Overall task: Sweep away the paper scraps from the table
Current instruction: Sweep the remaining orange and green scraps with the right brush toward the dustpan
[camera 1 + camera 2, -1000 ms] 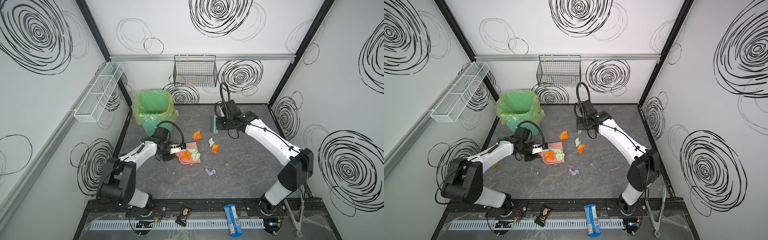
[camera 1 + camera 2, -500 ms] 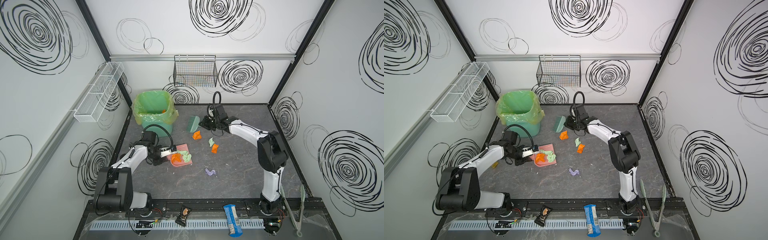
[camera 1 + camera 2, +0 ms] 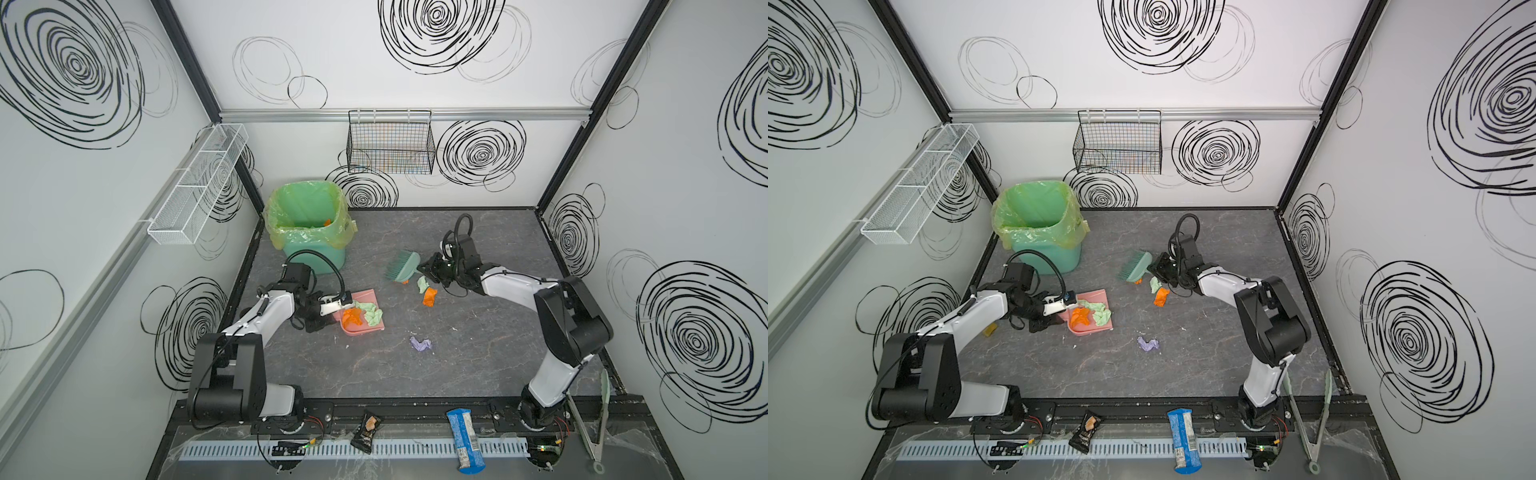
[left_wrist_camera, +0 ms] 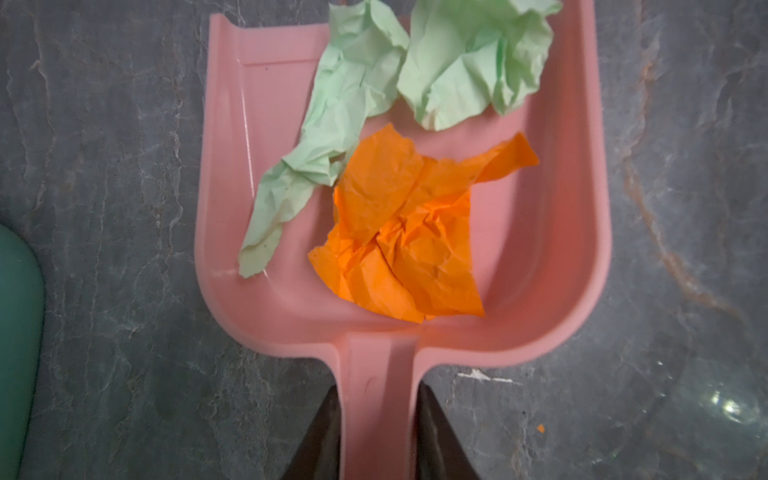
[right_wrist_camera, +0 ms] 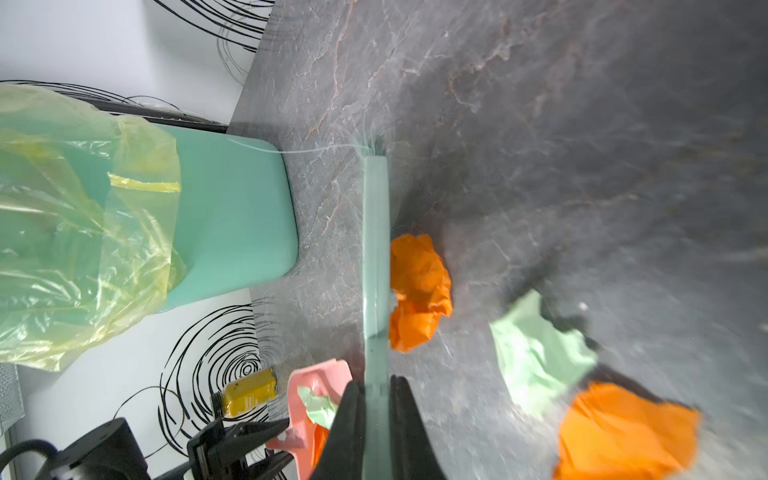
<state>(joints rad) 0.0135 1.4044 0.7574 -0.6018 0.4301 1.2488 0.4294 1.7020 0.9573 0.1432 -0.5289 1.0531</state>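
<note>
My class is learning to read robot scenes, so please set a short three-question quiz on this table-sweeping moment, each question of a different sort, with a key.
1. Multiple choice: which colours of crumpled paper scraps lie in the pink plastic dustpan held by the left gripper? A orange and pale green; B lavender only; C orange only.
2. True or false: the lavender crumpled paper scrap lies on the dark grey marbled table, outside the dustpan.
3. Fill in: the right gripper is shut on a teal plastic hand ____.
Key: 1 A; 2 true; 3 brush.
</note>
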